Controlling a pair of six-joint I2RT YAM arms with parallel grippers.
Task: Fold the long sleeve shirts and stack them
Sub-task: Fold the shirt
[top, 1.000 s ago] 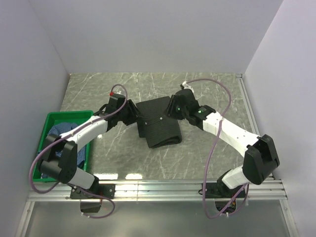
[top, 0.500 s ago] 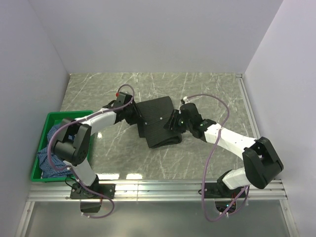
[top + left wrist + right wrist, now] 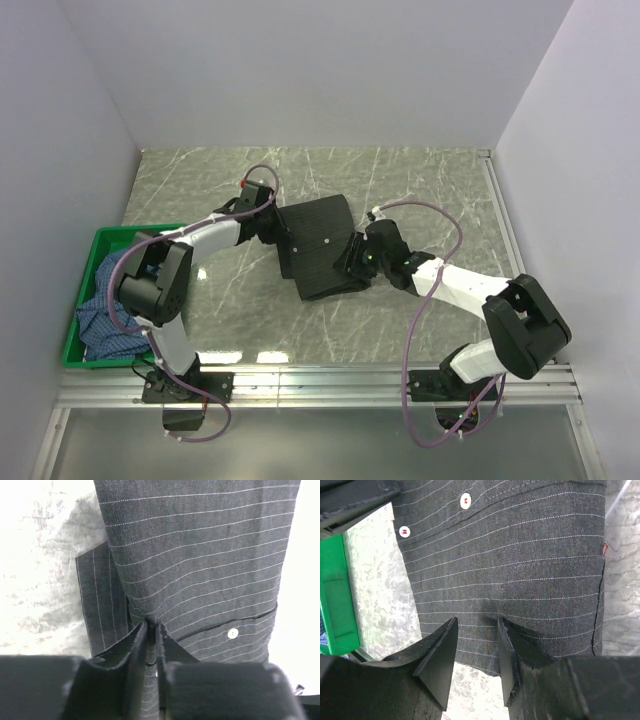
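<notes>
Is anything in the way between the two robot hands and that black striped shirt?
Nothing visible. The left hand pinches a fold of the black shirt, and the right hand hangs open right over its edge, with nothing in between.

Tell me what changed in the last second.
The left gripper moved right to the left edge of the black shirt and closed on a fold. The right gripper, open, slid from the far right corner toward the near edge. The shirt, blue shirt and green crate stayed put.
</notes>
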